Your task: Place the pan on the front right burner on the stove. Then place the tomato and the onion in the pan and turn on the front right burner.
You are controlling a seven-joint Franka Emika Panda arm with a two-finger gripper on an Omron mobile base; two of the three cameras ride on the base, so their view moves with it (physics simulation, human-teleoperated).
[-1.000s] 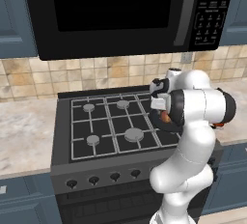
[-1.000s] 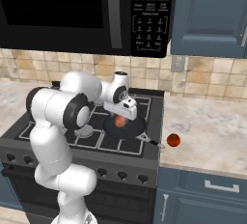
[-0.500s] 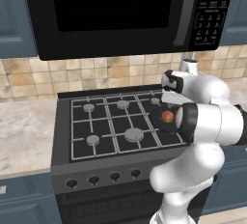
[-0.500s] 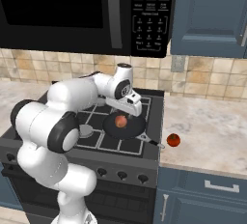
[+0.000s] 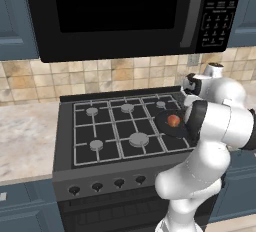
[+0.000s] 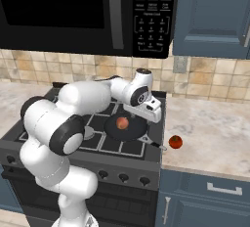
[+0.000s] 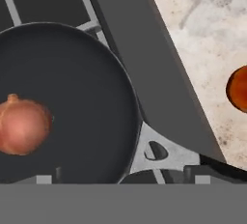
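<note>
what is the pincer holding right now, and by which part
Nothing. The pincer is open and empty above the pan; the onion lies loose in the pan, the tomato on the counter.

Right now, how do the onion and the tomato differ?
The onion is pale orange-brown and lies inside the pan on the stove; the tomato is bright red and sits on the counter to the stove's right, outside the pan. Both are small balls of similar size.
</note>
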